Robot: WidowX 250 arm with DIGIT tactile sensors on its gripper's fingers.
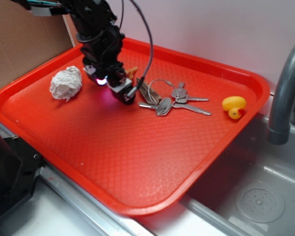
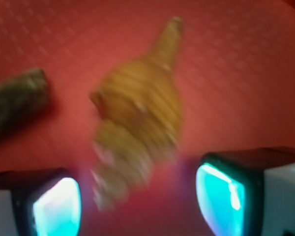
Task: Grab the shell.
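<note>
Two finger pads fill the bottom of your wrist view, glowing cyan and standing well apart: the jaws are released, holding nothing. Gripper sits low over the far-left part of the red tray, and the shell lies on the tray floor between and just ahead of the pads, which looks like a lineup for closing across its body. Exterior view shows only a sliver of shell past the gripper. Wrist view is blurred, but you can read the long axis: pointed tail toward upper right, broad knobbly end toward lower left, near the left pad. Grey-brown piece of wood lies just beside it to the left, apart. Keys, paper wad and rubber duck sit clear of the grasp.
</note>
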